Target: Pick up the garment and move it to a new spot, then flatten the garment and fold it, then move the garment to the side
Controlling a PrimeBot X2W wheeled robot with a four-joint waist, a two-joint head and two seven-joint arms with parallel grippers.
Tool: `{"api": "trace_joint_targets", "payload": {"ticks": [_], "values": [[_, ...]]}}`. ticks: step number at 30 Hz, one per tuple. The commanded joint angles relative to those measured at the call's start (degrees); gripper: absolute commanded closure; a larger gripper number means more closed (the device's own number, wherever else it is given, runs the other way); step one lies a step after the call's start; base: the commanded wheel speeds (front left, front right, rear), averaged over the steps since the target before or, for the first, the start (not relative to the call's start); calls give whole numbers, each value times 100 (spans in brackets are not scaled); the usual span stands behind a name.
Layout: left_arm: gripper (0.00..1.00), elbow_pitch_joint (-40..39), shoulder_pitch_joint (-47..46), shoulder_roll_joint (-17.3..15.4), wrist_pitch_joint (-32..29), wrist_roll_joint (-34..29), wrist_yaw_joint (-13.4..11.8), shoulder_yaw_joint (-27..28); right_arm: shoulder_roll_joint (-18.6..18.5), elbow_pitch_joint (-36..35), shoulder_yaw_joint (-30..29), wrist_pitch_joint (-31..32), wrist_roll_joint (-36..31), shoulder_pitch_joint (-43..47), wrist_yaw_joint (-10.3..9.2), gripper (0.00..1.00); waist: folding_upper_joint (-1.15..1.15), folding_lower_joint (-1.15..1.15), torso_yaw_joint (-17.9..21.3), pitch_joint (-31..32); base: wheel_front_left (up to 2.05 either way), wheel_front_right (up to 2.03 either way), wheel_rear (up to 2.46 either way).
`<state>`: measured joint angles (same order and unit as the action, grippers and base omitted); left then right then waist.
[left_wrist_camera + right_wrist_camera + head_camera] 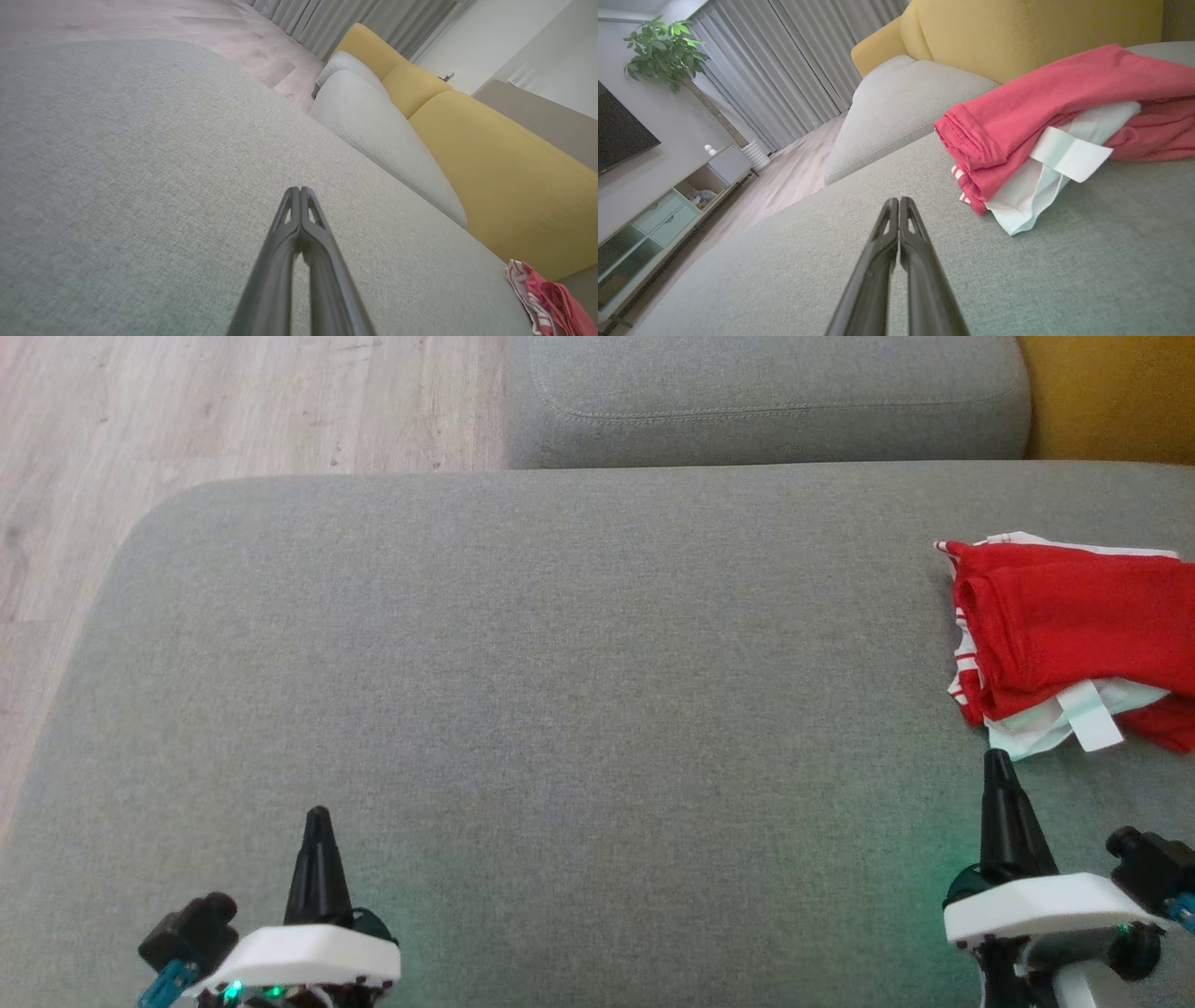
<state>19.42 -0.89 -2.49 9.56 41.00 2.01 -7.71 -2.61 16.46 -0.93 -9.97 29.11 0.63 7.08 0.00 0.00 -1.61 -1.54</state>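
The garment [1074, 625] is red with white trim and lies folded at the right edge of the grey sofa seat [560, 663]. It also shows as a red bundle [1045, 112] up and to the right in the right wrist view, and as a small red patch [551, 298] at the lower right of the left wrist view. My right gripper [997, 758] is shut and empty, its tip just short of the garment's near edge. Far to the left, near the seat's front, my left gripper [317, 814] is shut with nothing in it. Both pairs of fingers [899, 201] [299, 190] press together.
A second grey cushion [766, 397] lies beyond the seat, and a yellow backrest [1111, 397] rises at the far right. Wooden floor [187, 411] runs along the left. In the right wrist view a TV cabinet [668, 205], a plant [663, 46] and grey curtains [784, 60] stand.
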Motion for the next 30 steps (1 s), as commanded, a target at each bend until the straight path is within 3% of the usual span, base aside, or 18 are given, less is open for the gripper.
{"api": "trace_joint_targets", "payload": {"ticks": [1, 30], "values": [[100, -204, -281, -16, -27, 121, 29, 112, -61, -202, -15, 41, 166, -256, 11, 100, 0, 0, 2, 2, 0, 0, 0], [100, -307, -358, -27, -515, 1676, 190, 516, -85, -217, -136, 501, 2115, -384, 20, 100, 0, 0, 51, 44, 0, 0, 0]]}}
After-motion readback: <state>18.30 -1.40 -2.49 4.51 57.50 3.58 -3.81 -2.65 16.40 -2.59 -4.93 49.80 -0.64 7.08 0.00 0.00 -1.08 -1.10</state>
